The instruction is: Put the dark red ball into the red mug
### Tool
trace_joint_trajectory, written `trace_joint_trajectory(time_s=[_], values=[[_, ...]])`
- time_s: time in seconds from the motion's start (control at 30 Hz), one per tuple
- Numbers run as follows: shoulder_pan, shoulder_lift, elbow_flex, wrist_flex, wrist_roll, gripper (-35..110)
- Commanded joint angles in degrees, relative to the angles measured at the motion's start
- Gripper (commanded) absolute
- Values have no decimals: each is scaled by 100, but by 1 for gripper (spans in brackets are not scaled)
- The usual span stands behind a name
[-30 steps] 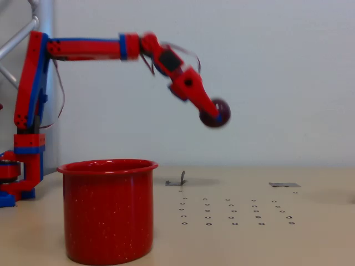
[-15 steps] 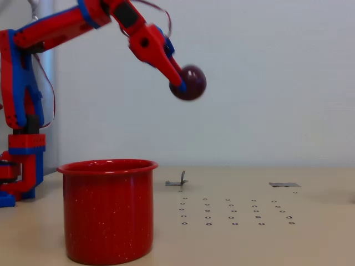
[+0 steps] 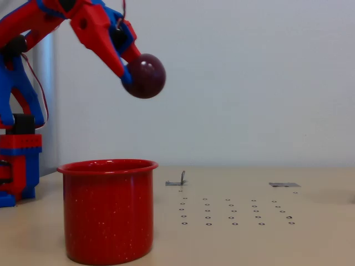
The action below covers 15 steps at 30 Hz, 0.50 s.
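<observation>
The dark red ball (image 3: 145, 76), glossy and maroon, hangs in the air held between the fingers of my red-and-blue gripper (image 3: 132, 73), which is shut on it. The gripper reaches down and to the right from the upper left of the fixed view. The red mug (image 3: 108, 210), bright red with white speckles, stands upright on the table at the lower left. The ball is well above the mug's rim, over its right part as this view shows it; how near or far it is in depth I cannot tell.
The arm's base (image 3: 19, 160) stands at the left edge behind the mug. A small metal bracket (image 3: 177, 179) and a flat metal plate (image 3: 284, 184) lie on the beige table, with a grid of small holes (image 3: 236, 211) to the right of the mug.
The gripper has carried the ball up and to the left, from the middle of the view to above the mug. The ball looks larger now. The mug has not moved.
</observation>
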Motion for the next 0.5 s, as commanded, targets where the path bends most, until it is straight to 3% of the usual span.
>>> trace_joint_trajectory(time_s=[0.0, 0.47], values=[[308, 519, -88, 18, -220, 21], [1450, 492, 1283, -1538, -1063, 21]])
